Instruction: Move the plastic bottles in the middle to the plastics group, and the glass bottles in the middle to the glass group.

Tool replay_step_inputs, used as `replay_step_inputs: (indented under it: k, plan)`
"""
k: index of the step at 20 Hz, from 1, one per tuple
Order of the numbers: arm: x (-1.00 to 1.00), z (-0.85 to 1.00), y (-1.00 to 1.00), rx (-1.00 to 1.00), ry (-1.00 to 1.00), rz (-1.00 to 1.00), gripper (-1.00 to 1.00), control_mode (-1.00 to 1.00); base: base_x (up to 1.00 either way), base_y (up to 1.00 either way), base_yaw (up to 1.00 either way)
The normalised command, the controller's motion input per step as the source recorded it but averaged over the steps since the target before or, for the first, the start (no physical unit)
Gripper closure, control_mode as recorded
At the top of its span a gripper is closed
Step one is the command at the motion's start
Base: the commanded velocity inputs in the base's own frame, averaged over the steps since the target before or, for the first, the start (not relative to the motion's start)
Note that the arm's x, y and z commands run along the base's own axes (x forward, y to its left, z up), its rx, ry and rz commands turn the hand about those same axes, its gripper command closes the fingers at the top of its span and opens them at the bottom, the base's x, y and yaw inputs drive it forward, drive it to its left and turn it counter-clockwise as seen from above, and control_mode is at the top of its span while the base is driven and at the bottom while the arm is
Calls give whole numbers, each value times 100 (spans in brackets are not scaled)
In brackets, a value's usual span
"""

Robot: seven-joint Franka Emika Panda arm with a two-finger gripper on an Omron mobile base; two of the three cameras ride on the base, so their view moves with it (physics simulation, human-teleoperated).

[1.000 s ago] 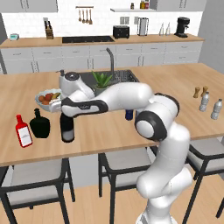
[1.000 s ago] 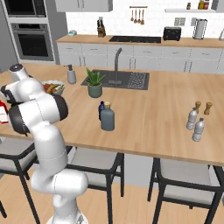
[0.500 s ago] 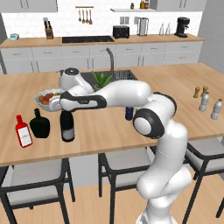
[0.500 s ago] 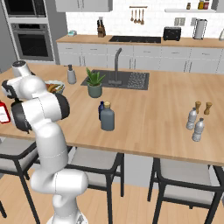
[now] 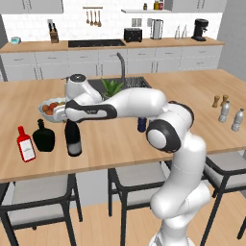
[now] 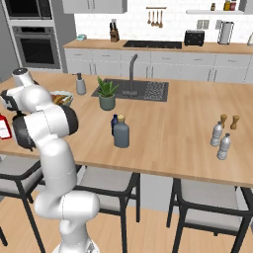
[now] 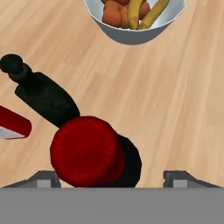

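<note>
The gripper (image 7: 111,177), jaws wide, straddles the wine bottle (image 5: 73,138) top; lifting askew could tip it left onto the flask (image 5: 43,137).

1. Island counter (image 5: 206,86): light wood top, plank grain visible in the hand view. Sink (image 6: 148,90) with a tall faucet (image 6: 132,74) set in its far side.
2. Stools (image 5: 132,180) with grey seats and dark frames tucked along the near edge.
3. Floor (image 6: 148,232): warm wood boards.
4. Back wall (image 5: 110,24): white tile; utensils hang from a rail (image 5: 92,15); a shelf (image 5: 146,10) with small jars.
5. Rear run: grey cabinets (image 6: 173,64) under a wood worktop; black cooktop (image 5: 96,43), toaster (image 5: 132,34), kettle (image 5: 156,29), coffee machine (image 5: 200,29), knife block (image 5: 54,35).
6. Built-in wall ovens (image 6: 35,47) at left in the right base view.
7. Light: even, soft shadows.
</note>
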Motion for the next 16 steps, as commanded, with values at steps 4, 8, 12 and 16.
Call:
replay_step_inputs:
  k: [4,8,12,16]
  plan:
    - [-24,0,0,0,-4,0,-100,-100,0,0,0]
    - [-55,3,-2,1,-14,0,-100,-100,0,0,0]
    - [-85,1,-21,7,-21,-1,-100,-100,0,0,0]
    - [-93,0,-37,12,-22,-5,-100,-100,0,0,0]
